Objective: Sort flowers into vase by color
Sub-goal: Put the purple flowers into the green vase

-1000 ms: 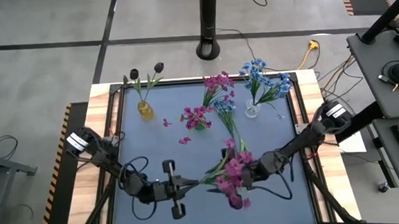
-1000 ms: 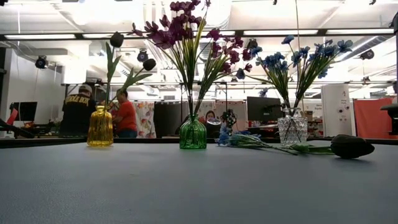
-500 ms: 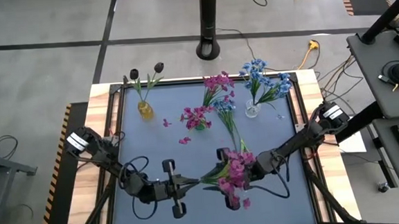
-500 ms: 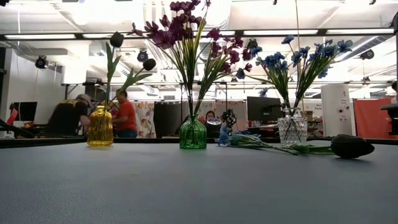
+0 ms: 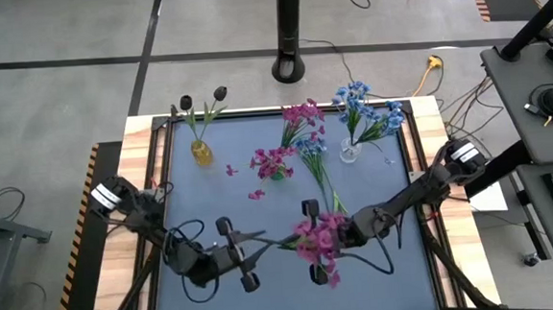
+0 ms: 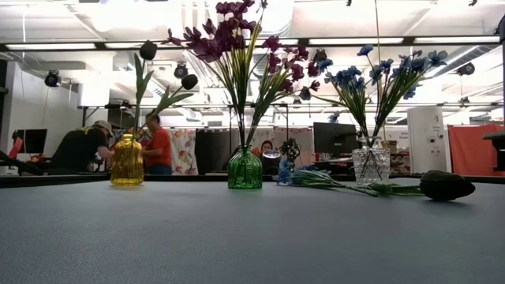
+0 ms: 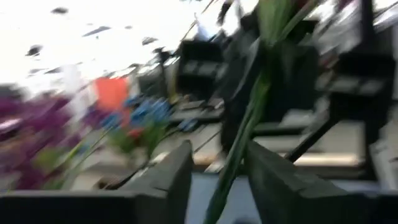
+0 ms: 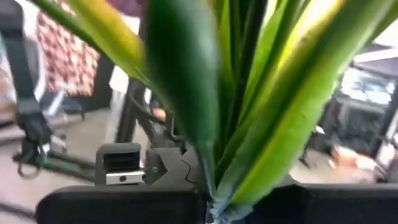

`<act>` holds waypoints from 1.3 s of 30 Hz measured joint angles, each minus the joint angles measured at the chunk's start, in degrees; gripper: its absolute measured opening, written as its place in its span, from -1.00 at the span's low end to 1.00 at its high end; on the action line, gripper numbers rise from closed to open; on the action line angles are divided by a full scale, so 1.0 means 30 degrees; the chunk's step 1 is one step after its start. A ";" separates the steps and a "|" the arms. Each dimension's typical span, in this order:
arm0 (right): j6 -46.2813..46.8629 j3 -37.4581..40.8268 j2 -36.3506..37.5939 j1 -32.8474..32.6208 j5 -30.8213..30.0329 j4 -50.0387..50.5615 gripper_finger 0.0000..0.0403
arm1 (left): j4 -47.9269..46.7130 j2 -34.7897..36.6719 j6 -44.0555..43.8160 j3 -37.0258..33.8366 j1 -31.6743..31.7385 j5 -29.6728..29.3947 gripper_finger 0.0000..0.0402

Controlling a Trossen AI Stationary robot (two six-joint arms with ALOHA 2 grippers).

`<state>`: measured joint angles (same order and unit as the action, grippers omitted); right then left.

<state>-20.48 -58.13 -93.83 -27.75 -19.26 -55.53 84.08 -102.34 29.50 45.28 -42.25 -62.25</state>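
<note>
A magenta flower sprig [image 5: 316, 241] hangs above the table's near middle, its green stem [image 5: 274, 242] running toward the left. My right gripper [image 5: 333, 236] is shut on it at the blossom end. My left gripper [image 5: 251, 245] stands open at the stem's free end, and the stem [image 7: 239, 146] passes between its two fingers. At the far side stand a yellow vase [image 5: 200, 153] with dark buds, a green vase [image 5: 276, 168] with magenta flowers and a clear vase [image 5: 350, 153] with blue flowers. My right gripper pinches the sprig's bundle of stem and leaves [image 8: 214, 186] between its two shut fingers, close under the blossoms. The fingers come about level from the table's right side. The sprig is lifted clear of the table, its stem reaching on toward the left gripper. My left gripper has the stem between its open fingers [image 7: 180, 168]; whether a finger touches it cannot be told.
A blue sprig [image 5: 314, 168] lies on the table between the green and clear vases, and a dark bud [image 6: 446, 185] lies beside it in the low view. Loose magenta petals [image 5: 231, 169] lie near the green vase. People move in the room beyond the table.
My right gripper has shut on the magenta sprig near its blossoms. My left gripper has opened, letting go of the stem, and its wrist has swung so the gripper now sits at a slant. The sprig stays lifted, shifted slightly toward the left.
</note>
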 joint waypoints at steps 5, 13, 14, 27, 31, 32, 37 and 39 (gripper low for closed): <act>0.1404 -0.0691 0.1998 0.0120 -0.1575 0.5781 -0.89 | -0.0850 0.0005 0.0151 -0.0015 -0.0943 -0.5036 0.02; 0.6855 -0.4472 0.4760 0.1612 -0.2538 2.1650 -0.89 | -0.1367 0.0005 -0.0722 -0.1181 -0.1916 -0.8565 0.21; 0.7541 -0.4950 0.4928 0.1936 -0.2524 2.3399 -0.89 | -0.1325 0.0006 -0.1138 -0.1472 -0.1955 -0.8414 0.21; 0.5526 -0.3157 0.5046 0.6241 -0.1933 2.0526 -0.89 | -0.1408 0.0005 -0.8325 -0.5923 -0.1904 -0.7982 0.14; 0.4858 -0.1738 0.5030 0.7345 -0.1438 1.7175 -0.89 | -0.1390 0.0005 -0.8587 -0.6123 -0.1904 -0.8052 0.13; 0.4639 -0.1355 0.5030 0.7607 -0.1445 1.6566 -0.89 | -0.1403 0.0005 -0.8570 -0.6102 -0.1904 -0.8055 0.13; 0.4615 0.0419 0.5037 0.8478 -0.1453 1.3626 -0.89 | -0.1495 0.0005 -0.8533 -0.5982 -0.1904 -0.8069 0.13; 0.4515 0.1036 0.5051 0.8608 -0.1447 1.2320 -0.89 | -0.1495 0.0005 -0.8526 -0.5979 -0.1904 -0.8064 0.13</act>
<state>-6.93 -55.02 -78.68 -1.92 -23.60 -18.57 79.59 -102.32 3.92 27.34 -47.97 -86.44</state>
